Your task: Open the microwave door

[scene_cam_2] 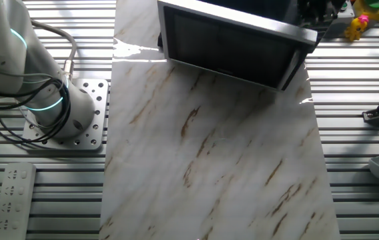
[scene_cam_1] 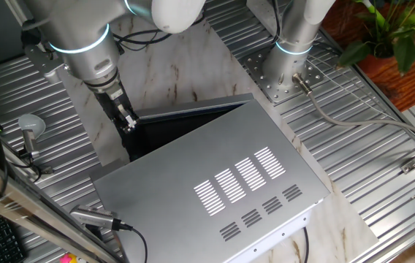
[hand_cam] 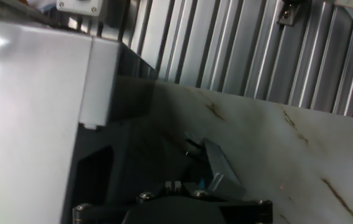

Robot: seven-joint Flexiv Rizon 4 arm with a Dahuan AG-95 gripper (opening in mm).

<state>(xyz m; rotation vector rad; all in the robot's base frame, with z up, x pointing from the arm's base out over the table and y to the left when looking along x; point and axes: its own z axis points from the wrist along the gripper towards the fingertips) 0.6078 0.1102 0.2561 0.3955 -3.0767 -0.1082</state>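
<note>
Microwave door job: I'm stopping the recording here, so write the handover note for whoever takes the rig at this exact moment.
End effector: down at the free edge of the microwave door; its fingers are shut.
Microwave: sits on the marble board, slotted top panel facing one fixed camera.
Done: the door is swung partly out, with a dark wedge-shaped gap between it and the box.
Left: swing the door further until it is fully open, then pull the arm back.
</note>
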